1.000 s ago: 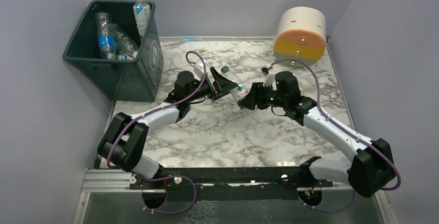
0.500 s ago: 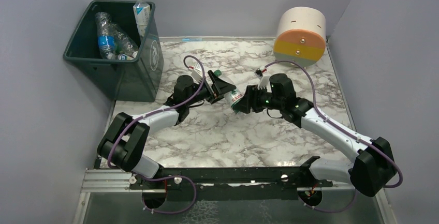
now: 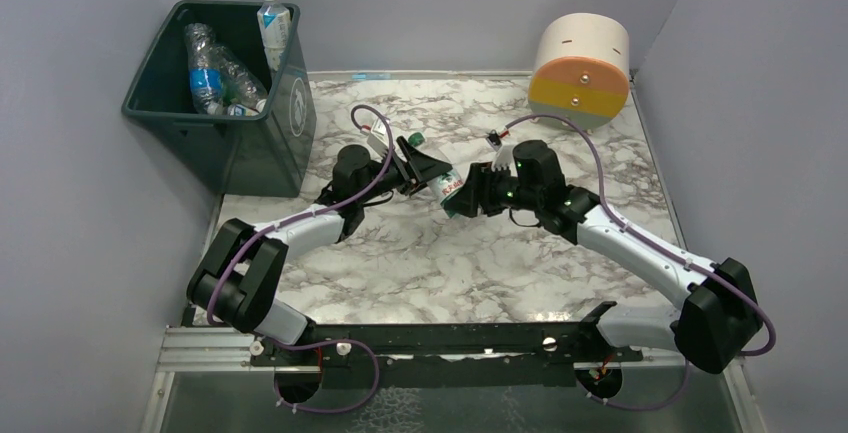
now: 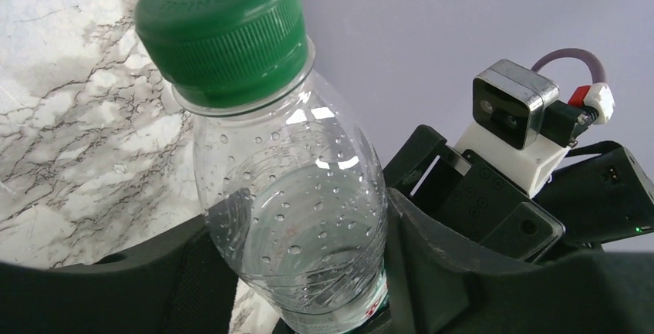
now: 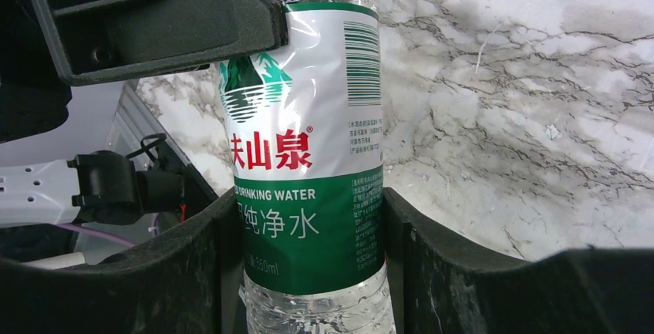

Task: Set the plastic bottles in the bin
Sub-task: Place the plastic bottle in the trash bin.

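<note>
Out to the right of the bin (image 3: 262,148), the green-capped bottle (image 5: 324,118) is pinched near its shoulder by the left gripper (image 4: 301,272) and clamped round its label by the right gripper (image 5: 308,257), so an early release or opposing tug could drop or crush it.

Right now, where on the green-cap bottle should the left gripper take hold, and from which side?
On the clear shoulder of the green-cap bottle, just below the green cap, from the side opposite the right gripper. That gripper holds the label, so only this round upper part is free. The left gripper brackets it there.
</note>
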Tool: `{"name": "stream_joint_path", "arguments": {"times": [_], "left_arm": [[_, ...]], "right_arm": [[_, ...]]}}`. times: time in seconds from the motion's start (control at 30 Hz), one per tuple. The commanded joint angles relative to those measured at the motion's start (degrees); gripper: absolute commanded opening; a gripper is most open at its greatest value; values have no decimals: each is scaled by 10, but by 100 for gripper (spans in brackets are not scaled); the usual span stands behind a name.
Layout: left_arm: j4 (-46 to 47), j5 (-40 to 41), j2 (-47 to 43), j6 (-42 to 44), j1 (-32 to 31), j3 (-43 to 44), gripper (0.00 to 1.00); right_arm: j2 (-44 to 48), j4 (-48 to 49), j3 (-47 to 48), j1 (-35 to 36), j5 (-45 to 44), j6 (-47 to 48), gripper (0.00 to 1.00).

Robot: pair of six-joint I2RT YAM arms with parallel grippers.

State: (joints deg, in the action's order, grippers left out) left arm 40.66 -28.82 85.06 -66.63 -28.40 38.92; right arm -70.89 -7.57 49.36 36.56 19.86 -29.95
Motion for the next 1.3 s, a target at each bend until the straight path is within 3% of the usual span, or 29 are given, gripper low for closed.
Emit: {"name": "stream_joint_path", "arguments": {"times": [0.0,0.37,0.4,0.43,0.7,0.97,1.27], "left_arm": [[2,9,-10,13,2,-9,55],[-6,2,-18,14,12,11,48],[-10,-1,-18,17,15,17,48],[-16,-3,-18,20,18,23,48],[-167,-4,-42,116,54,139,48],[-403,-12,-24,256,136,392,49],[-502,-60,32,294,281,627,50]], "right_arm": [[7,30,26,11,1,-4,59],[61,-20,43,12,-2,-5,80],[69,-29,47,12,-4,-5,96],[79,-40,50,12,-7,-4,100],[167,-112,60,12,-38,-5,99],[215,-140,42,12,-45,-9,99],[225,-135,21,12,-23,-17,99]]}}
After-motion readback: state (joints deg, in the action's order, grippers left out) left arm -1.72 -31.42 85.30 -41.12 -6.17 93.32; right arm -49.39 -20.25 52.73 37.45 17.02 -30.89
